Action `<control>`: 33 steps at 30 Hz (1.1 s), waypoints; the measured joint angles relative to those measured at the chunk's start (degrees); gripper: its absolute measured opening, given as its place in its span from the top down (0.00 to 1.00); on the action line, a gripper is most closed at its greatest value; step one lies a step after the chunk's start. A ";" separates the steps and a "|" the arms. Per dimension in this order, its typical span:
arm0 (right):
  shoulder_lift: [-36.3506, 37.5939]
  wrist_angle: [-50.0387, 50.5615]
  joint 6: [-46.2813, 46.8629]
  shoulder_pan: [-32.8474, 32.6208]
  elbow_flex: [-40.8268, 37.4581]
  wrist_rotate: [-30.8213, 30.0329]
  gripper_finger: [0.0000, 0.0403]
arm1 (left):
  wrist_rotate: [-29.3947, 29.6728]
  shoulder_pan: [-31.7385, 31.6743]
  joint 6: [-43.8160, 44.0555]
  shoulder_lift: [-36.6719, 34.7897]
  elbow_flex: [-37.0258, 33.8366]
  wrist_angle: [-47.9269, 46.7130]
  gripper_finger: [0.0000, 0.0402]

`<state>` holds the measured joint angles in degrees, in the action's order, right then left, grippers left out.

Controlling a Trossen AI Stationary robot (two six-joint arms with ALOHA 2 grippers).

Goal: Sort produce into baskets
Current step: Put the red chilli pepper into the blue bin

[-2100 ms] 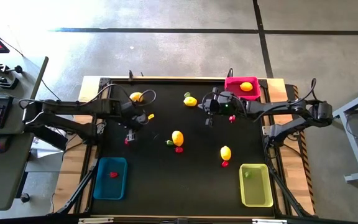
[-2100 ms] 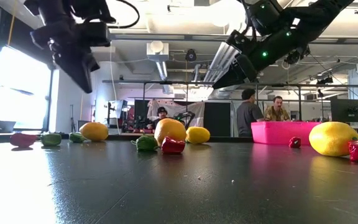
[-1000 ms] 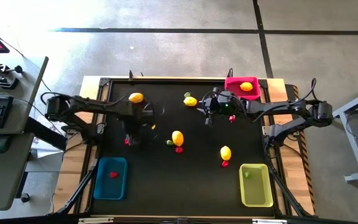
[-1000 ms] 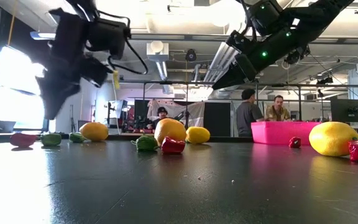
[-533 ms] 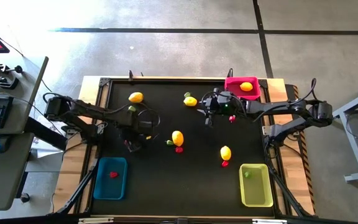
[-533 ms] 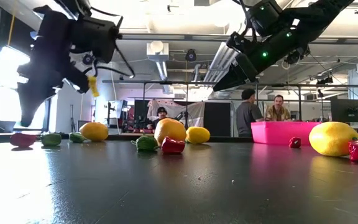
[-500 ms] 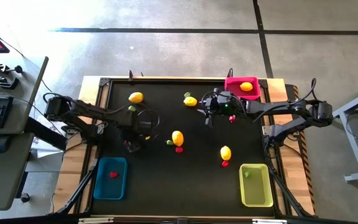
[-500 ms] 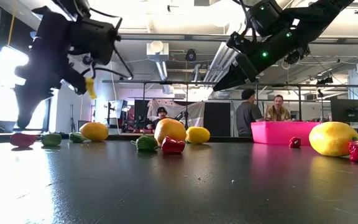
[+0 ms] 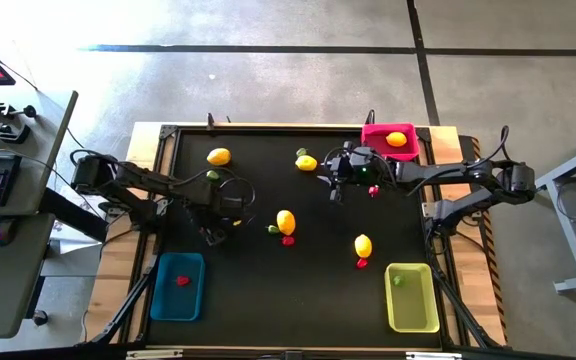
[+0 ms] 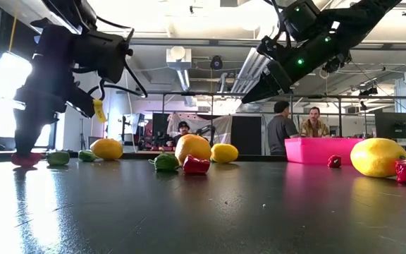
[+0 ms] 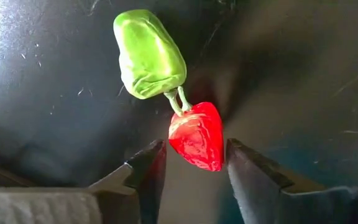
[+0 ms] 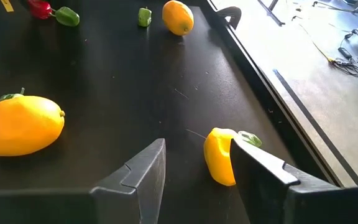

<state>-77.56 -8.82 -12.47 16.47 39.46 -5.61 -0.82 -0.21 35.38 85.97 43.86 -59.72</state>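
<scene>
A small red pepper lies on the black table, stem to stem with a green pepper. My left gripper is down at the table near its left side, open. One finger stands on each side of the red pepper with a thin gap. In the low view its tips reach the red piece. My right gripper hangs open and empty above the far middle of the table, beside a yellow piece. The baskets are pink-red, blue and yellow-green.
Loose produce lies about: lemons, a yellow piece, and red pieces. Each basket holds one piece. People stand in the room behind the table.
My left gripper has gone down and toward the table's near edge, until its fingers stand around the red pepper at table level.
</scene>
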 joint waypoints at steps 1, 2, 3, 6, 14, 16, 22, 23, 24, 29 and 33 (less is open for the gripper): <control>0.00 0.00 0.00 0.00 0.00 0.00 0.57 | 0.00 -0.01 -0.23 0.00 0.00 0.04 0.64; 0.00 0.00 0.00 0.00 0.00 0.00 0.57 | 0.00 0.00 -0.88 0.00 0.00 0.04 0.66; 0.00 0.00 0.00 0.00 0.00 0.01 0.57 | 0.00 0.00 -1.27 0.00 0.00 0.08 0.69; 0.00 -0.01 -0.06 0.00 0.00 0.00 0.57 | 0.00 0.00 -1.65 0.00 0.00 0.08 0.76; 0.00 -0.02 -0.44 0.00 0.00 0.00 0.57 | -0.02 0.00 -4.48 -0.02 0.84 -0.78 0.88; 0.00 -0.02 -0.44 0.00 0.00 0.00 0.57 | -0.02 0.01 -4.75 -0.02 1.92 -1.84 0.88; 0.00 -0.02 -0.44 0.00 0.00 0.00 0.57 | -0.04 1.71 -5.01 -0.02 6.89 -4.39 0.88; 0.00 -0.02 -0.44 0.00 0.00 0.00 0.57 | -0.06 2.23 -5.07 -0.02 7.91 -4.86 0.88; 0.00 -0.02 -0.44 0.00 0.00 0.00 0.57 | -0.07 2.84 -5.22 -0.02 8.96 -5.68 0.88; 0.00 -0.02 -0.44 0.00 0.00 0.00 0.57 | -0.53 7.00 -5.62 -0.02 14.35 -11.82 0.88; 0.00 -0.02 -0.44 0.00 0.00 0.00 0.57 | -3.09 11.38 -4.12 -0.22 16.39 -14.30 0.88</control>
<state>-77.56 -8.84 -12.91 16.47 39.46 -5.61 -3.91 11.16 31.26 85.76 60.25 -74.02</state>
